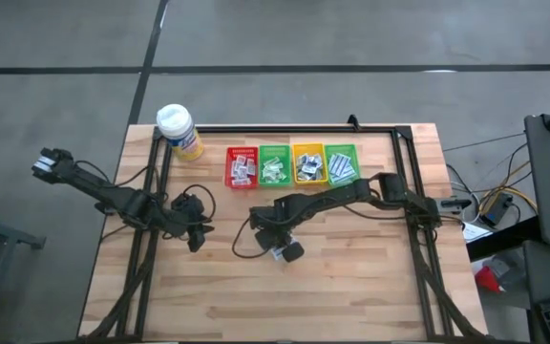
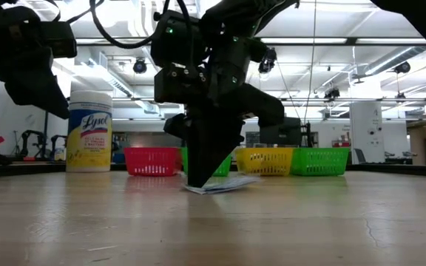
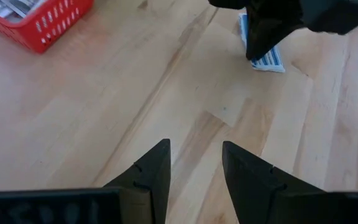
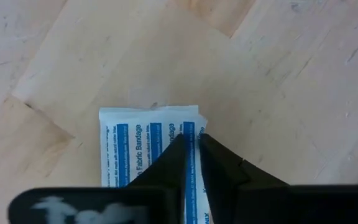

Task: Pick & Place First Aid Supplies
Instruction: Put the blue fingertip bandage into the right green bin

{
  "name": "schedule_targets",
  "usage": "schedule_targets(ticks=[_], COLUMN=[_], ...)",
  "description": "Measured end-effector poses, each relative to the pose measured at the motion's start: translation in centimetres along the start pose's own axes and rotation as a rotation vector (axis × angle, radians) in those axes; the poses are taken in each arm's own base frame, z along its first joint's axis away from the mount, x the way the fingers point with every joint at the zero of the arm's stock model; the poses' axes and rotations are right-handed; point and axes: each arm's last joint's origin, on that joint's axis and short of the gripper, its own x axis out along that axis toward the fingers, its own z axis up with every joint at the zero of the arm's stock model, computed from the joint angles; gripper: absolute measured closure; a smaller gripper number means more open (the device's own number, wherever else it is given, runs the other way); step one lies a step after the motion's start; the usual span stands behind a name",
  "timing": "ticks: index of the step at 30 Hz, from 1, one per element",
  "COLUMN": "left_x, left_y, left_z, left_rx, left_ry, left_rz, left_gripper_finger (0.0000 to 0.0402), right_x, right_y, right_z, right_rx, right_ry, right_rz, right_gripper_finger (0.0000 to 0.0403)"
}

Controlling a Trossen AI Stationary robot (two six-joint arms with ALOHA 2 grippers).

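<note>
Overhead, right gripper (image 1: 277, 250) sits low mid-table, below the bins (image 1: 292, 164); left gripper (image 1: 196, 239) waits beside it. Low view shows the packet (image 2: 220, 185) flat on the table (image 2: 309, 222). Right wrist view alone shows fingers (image 4: 219, 168) nearly together, closing over the bandage packet's edge. Left wrist view: fingers (image 3: 151, 174) apart, holding nothing.

Packet (image 4: 148, 149) on table (image 4: 291, 74), before bins (image 1: 292, 164)

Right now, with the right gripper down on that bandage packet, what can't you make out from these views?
- Packet: right wrist view, its near part hidden behind the right gripper, whose jaws are still closing over it.
- Whether it is one packet or several: unclear in the low view, where it lies under the gripper.
- Sachets in the red bin, the green bins and the yellow bin: too small in the high view to read.
- Red bin: cut off by the left wrist view's edge.
</note>
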Motion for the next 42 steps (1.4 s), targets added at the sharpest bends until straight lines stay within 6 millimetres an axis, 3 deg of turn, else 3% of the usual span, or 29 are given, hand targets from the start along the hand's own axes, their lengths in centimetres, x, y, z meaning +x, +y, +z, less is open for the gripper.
schedule_targets(ticks=[6, 14, 36, 42], left_x=[0.0, 0.0, 0.0, 0.0], left_y=[0.0, 0.0, 0.0, 0.0], left_z=[0.0, 0.0, 0.0, 0.0], left_rx=[0.0, 0.0, 0.008, 0.012], left_ry=[-0.013, -0.014, -0.014, -0.015], left_rz=[0.011, 0.012, 0.012, 0.012], left_gripper_finger=[0.0264, 0.0264, 0.0264, 0.0264], right_x=[0.1, -0.4, -6.5, -5.9], right_y=[0.1, 0.2, -0.2, -0.1], right_z=[0.0, 0.0, 2.7, 2.5], right_rx=[0.011, 0.026, 0.032, 0.071], right_ry=[0.008, 0.021, 0.009, -0.025], right_rz=[-0.008, -0.027, 0.016, 0.083], right_gripper_finger=[0.0392, 0.0395, 0.0395, 0.0394])
